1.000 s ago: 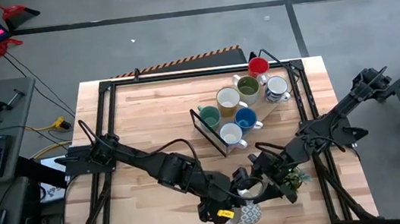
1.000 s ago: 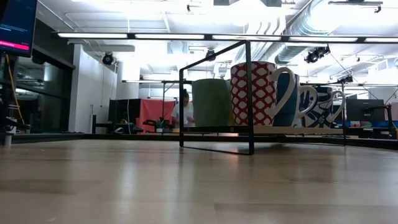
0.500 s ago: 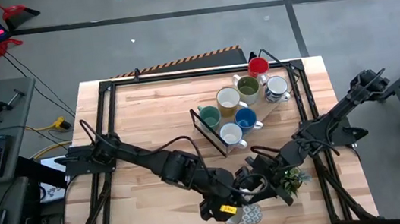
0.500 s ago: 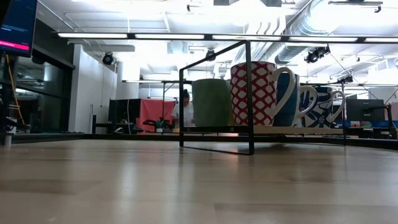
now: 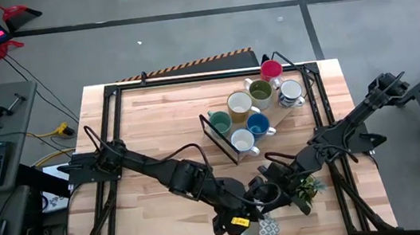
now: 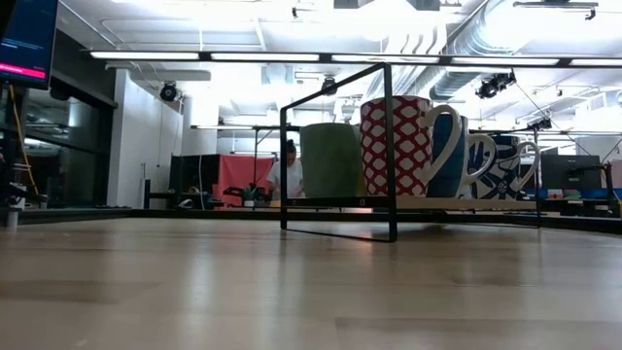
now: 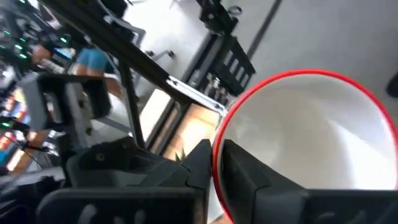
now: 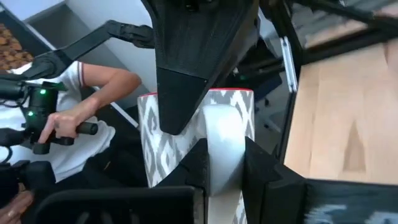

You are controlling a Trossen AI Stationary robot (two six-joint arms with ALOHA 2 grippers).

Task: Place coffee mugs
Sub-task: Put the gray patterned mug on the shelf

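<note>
- The patterned mug (image 5: 260,225), grey and white with a red rim, is held up in the air above the table's near edge, between the two grippers; the left wrist view shows its white inside (image 7: 311,143) with one finger (image 7: 261,186) inside the rim and the other outside; the right wrist view shows its handle (image 8: 222,152) between that arm's fingers
- The left gripper (image 5: 241,210) is clamped on the mug's wall; the right gripper (image 5: 272,196) is clamped on the mug's handle
- The other coffee mugs stand grouped on a black wire rack (image 5: 211,137) towards the table's far right: a cream mug (image 5: 240,103), an olive green mug (image 5: 260,90), a red mug (image 5: 271,69), a blue mug (image 5: 257,123), a teal mug (image 5: 219,121), two white mugs (image 5: 242,140)
- A small green plant (image 5: 307,187) lies just beside the right gripper
- The table (image 5: 156,132) is pale wood; beyond it a person's hand (image 8: 62,121) grips a handle
</note>
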